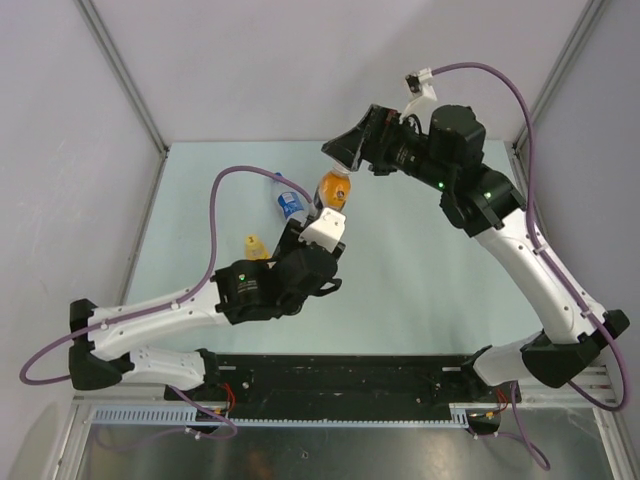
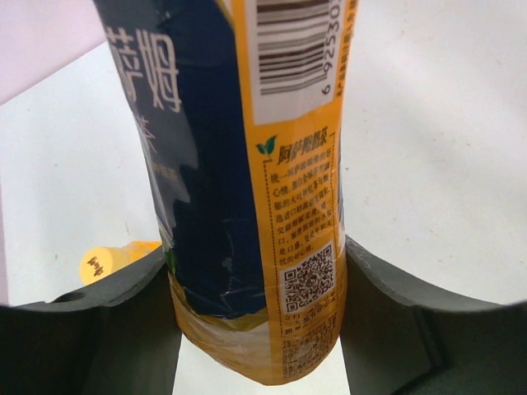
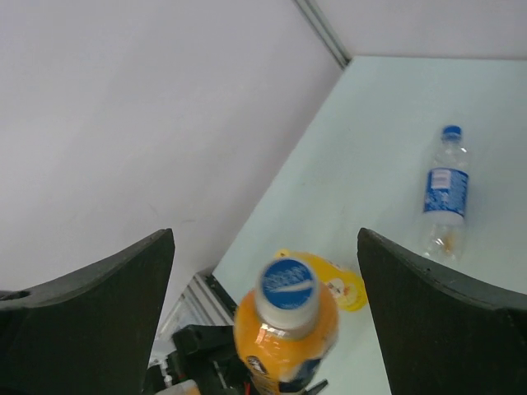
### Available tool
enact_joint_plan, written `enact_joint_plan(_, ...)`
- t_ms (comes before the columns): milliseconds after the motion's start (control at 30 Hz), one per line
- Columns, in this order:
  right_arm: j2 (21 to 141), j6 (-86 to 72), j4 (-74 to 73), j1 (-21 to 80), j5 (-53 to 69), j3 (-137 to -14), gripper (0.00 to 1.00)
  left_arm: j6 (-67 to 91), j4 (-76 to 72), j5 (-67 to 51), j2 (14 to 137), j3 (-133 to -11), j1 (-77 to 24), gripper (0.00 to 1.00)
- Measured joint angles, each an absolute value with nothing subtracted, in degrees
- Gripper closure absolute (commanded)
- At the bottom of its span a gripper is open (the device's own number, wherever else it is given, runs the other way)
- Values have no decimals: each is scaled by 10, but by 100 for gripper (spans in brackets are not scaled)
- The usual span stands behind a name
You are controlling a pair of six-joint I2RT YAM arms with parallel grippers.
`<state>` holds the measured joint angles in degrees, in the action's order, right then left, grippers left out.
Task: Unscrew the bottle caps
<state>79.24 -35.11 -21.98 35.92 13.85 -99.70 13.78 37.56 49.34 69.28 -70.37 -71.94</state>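
Cap [image 3: 287,290] sits atop the orange bottle [image 1: 334,188], held roughly upright at centre of the top view, clamped low by the left gripper [image 2: 259,329]; right gripper [image 1: 350,152], jaws wide apart, hovers above, cap centred between them

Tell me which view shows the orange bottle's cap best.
Right wrist: the cap sits face-on between the open right fingers. Top external shows it tiny; left wrist shows just the orange bottle label, no cap.
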Motion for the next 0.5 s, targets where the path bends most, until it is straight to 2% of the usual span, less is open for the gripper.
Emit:
enact_joint_plan(167, 814, -340, -279, 370, 93, -1012, 10, 157, 399, 532, 703, -718, -722, 100)
enact_joint_plan(367, 821, -338, -296, 374, 81, -1012, 39, 170, 426, 549, 708, -726, -723, 100)
enact_joint_plan(500, 820, -345, -278, 378, 93, -1005, 66, 171, 433, 552, 710, -726, -723, 100)
